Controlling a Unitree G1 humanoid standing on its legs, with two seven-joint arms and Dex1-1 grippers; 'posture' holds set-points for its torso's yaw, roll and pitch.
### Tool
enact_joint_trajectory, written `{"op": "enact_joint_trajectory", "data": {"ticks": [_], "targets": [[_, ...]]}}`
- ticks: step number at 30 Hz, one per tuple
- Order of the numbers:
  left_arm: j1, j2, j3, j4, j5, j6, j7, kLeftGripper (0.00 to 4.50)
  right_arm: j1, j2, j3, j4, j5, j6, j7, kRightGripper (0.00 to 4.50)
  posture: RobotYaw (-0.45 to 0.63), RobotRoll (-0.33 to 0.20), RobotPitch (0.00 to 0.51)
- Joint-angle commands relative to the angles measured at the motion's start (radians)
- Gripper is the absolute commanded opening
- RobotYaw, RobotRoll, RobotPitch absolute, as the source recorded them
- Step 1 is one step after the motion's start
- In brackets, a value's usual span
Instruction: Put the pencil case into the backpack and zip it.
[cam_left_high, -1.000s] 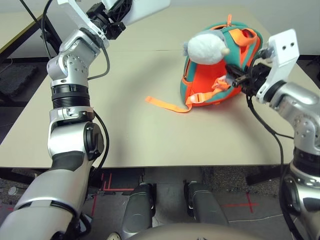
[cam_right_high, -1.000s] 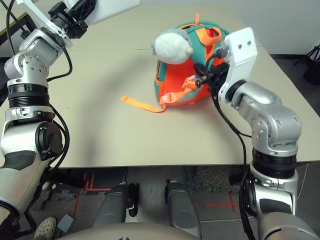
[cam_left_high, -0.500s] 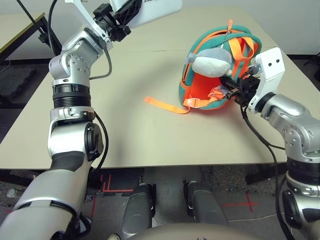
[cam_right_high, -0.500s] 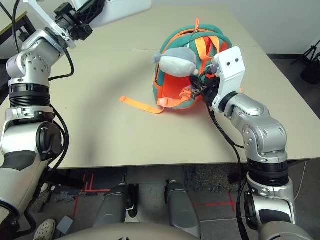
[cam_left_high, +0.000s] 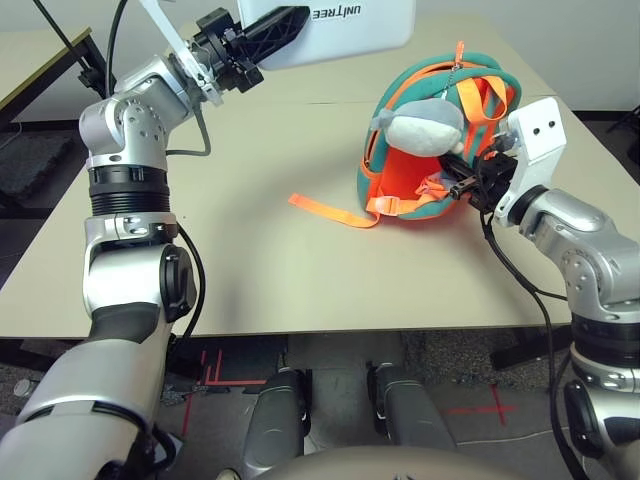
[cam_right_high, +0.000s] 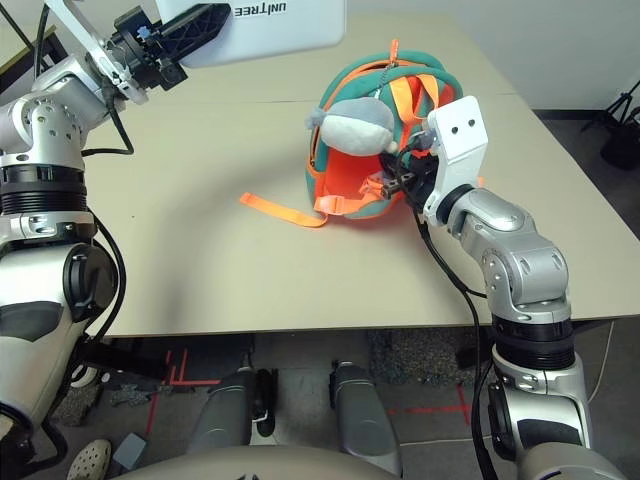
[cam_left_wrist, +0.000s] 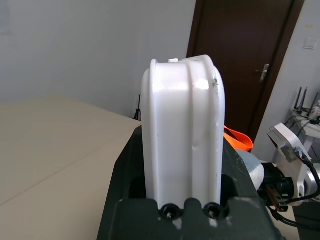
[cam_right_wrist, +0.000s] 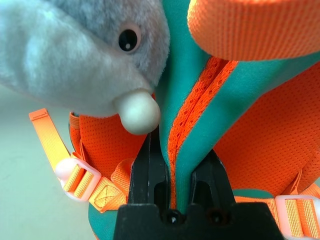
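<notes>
Above table: left hand (cam_left_high: 262, 38) grips white pencil case (cam_left_high: 345, 28) (dark lettering); right hand (cam_right_wrist: 172, 165) pinches backpack (cam_left_high: 400, 185) teal edge.

Beige table (cam_left_high: 280, 270) bearing the orange-and-teal backpack (cam_left_high: 400, 180) near its right edge, one orange strap (cam_left_high: 330, 210) trailing flat across the surface leftward.

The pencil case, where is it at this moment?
In the left eye view the pencil case is held in the left pincer, raised above the table's far middle part, apart from the backpack.
</notes>
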Motion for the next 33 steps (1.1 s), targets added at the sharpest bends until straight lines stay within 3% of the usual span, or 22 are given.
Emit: {"op": "enact_joint_trajectory", "data": {"ticks": [1,12,19,33], "targets": [[0.005,0.005,-0.024,-0.007,0.009,0.009,-0.024,1.29,0.008,0.008,0.027,0.021,-0.008,0.010,0.004,0.17,-0.22,0.000,0.092],[0.024,-0.021,-0.096,0.018,0.068,-0.021,-0.042,1.29,-0.008,0.010,0.027,0.049,-0.029,-0.018,-0.004,0.17,-0.23,0.000,0.098],[-0.007,-0.047,-0.214,0.111,0.192,-0.127,-0.092,1.28,-0.017,0.010,0.037,0.070,-0.044,-0.039,-0.001,0.17,-0.23,0.000,0.099],[-0.220,-0.245,-0.241,0.606,0.375,-0.405,-0.079,1.28,-0.036,0.022,0.064,0.108,-0.077,-0.081,0.007,0.17,-0.24,0.000,0.093]]}}
